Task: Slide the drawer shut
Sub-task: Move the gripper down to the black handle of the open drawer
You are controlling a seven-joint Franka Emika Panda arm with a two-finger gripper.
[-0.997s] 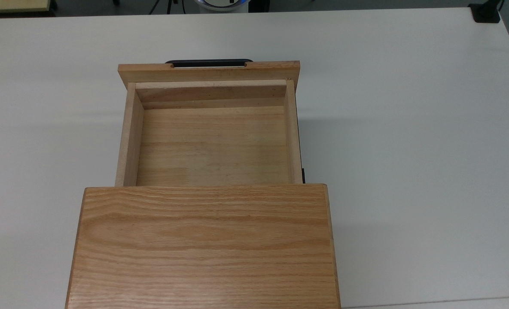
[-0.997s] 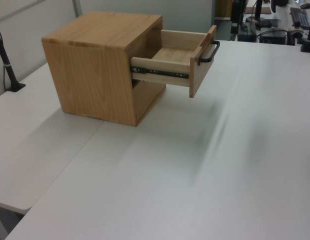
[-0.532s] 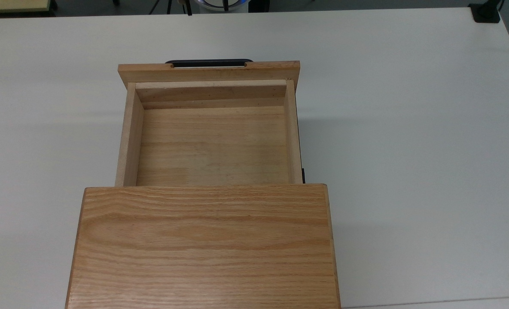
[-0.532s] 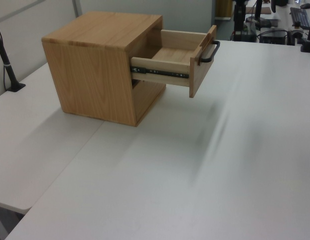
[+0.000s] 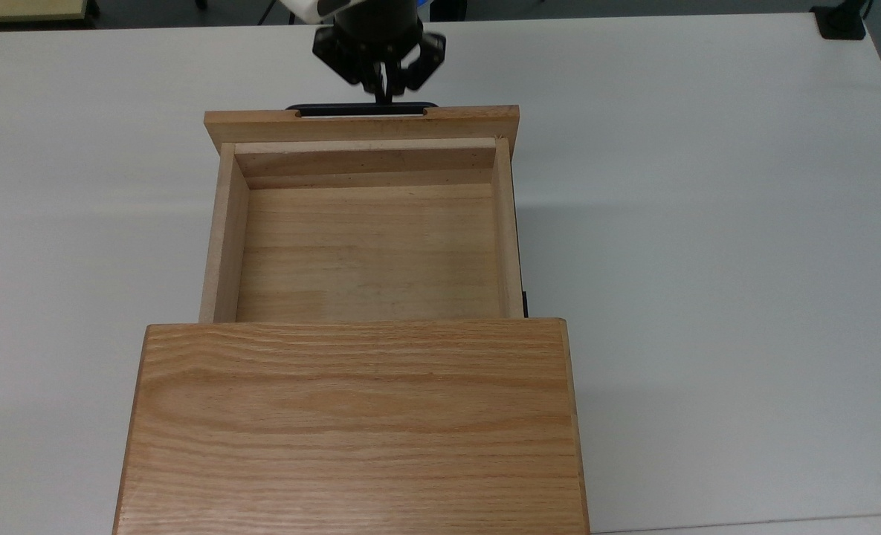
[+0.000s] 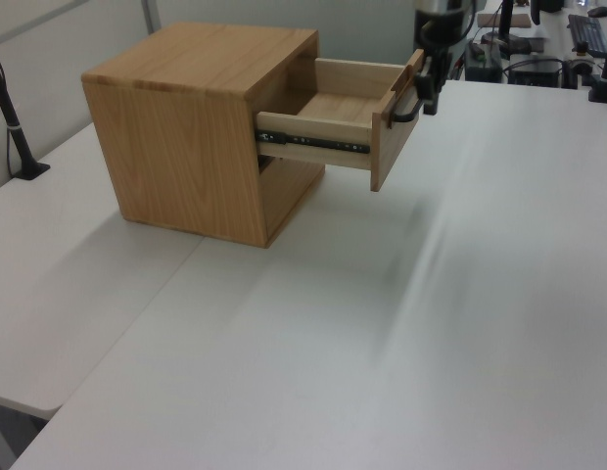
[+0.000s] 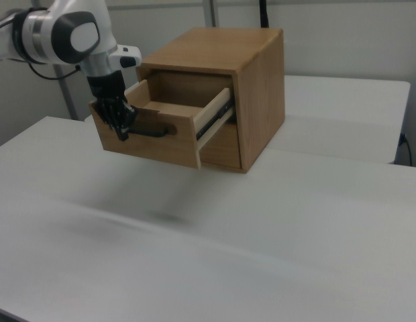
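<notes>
One oak-grained wooden cabinet [image 5: 355, 427], box-shaped, stands nearest in the top view, at 6 o'clock on the white table [image 5: 708, 223]; in the left view it [image 6: 201, 127] sits toward 10 o'clock, in the right view [image 7: 251, 80] toward 12 o'clock.

One light wooden box-shaped drawer [image 5: 366, 245], pulled far out of the cabinet toward 12 o'clock in the top view. Interior bare. Wider front panel [image 5: 362, 123] at its far end. Metal slide rail visible along its side in the left view [image 6: 318, 143]. The drawer [image 7: 171, 131] hangs clear above the table surface in the right view, supported only by the cabinet.

One thin black metal bar handle [image 5: 362, 108], mounted on the outer face of the front panel; seen also in the left view [image 6: 409, 106] and the right view [image 7: 154, 132].

One black two-finger gripper [image 5: 382, 91] on a white robot arm [image 7: 67, 33], farthest item in the top view, at 12 o'clock. It points down, tips right at the handle, toward the bar's right half in the top view. Fingers close together, almost pressed to one another; they do not pinch the bar. In the left view the gripper [image 6: 428, 98] stands just beside the panel's outer face; in the right view [image 7: 122, 131] it hangs at the panel's 9 o'clock end.
</notes>
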